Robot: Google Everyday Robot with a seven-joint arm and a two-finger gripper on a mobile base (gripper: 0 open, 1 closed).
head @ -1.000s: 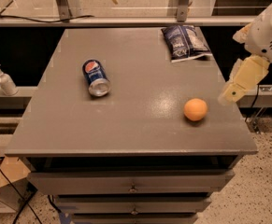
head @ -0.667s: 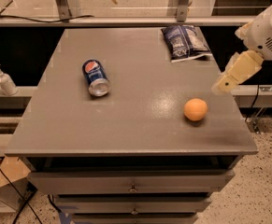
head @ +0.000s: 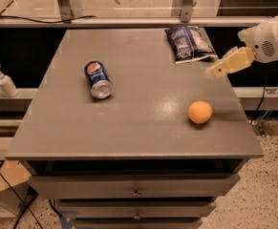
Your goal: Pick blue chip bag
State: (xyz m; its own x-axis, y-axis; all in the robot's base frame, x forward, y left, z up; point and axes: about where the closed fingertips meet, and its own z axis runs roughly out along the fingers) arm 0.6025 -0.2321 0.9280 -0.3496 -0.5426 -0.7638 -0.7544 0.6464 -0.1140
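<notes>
The blue chip bag (head: 188,42) is a crinkled dark-blue foil bag with white print and a pale edge. It lies flat at the far right corner of the grey table (head: 143,128). My gripper (head: 214,72) reaches in from the right on a white arm, with its tan tip hovering over the table's right edge. It is just right of and a little nearer than the bag, apart from it, and holds nothing that I can see.
A blue Pepsi can (head: 98,78) lies on its side at the table's left middle. An orange (head: 199,112) sits near the front right. A sanitizer bottle (head: 3,81) stands on a ledge at the left. Drawers (head: 136,191) are below the tabletop.
My gripper has lowered a little and moved toward the far side of the table, closer to the chip bag. The bag, can and orange have not moved.
</notes>
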